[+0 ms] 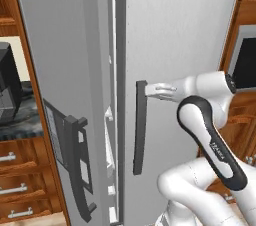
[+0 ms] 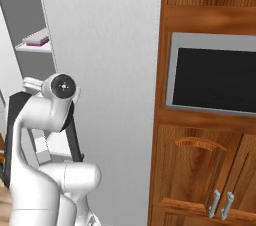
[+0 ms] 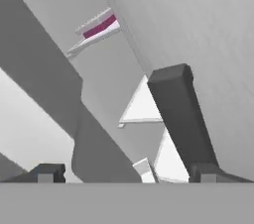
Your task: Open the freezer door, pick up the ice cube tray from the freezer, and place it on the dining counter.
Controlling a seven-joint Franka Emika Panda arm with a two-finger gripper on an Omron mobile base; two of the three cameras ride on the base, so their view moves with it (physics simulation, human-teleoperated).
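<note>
Freezer door (image 1: 65,95) ajar at 9 o'clock; gripper (image 1: 150,90) jaws spread; reaching in could snag the plain door's handle (image 1: 140,127).

A: Which surfaces carry things here?

B: White shelves inside the freezer (image 2: 35,65), seen through the gap beside the half-open door. The upper shelf (image 2: 34,46) bears a flat thing with a dark red edge (image 2: 36,41), lying directly on it.

A: Does the hand view agree?

B: Yes. There the same shelf (image 3: 94,34) runs tilted, the red-edged flat thing (image 3: 100,26) resting on top. Lower white shelves (image 3: 141,109) show bare faces.

A: What is the flat thing?

B: Too small to tell.
</note>
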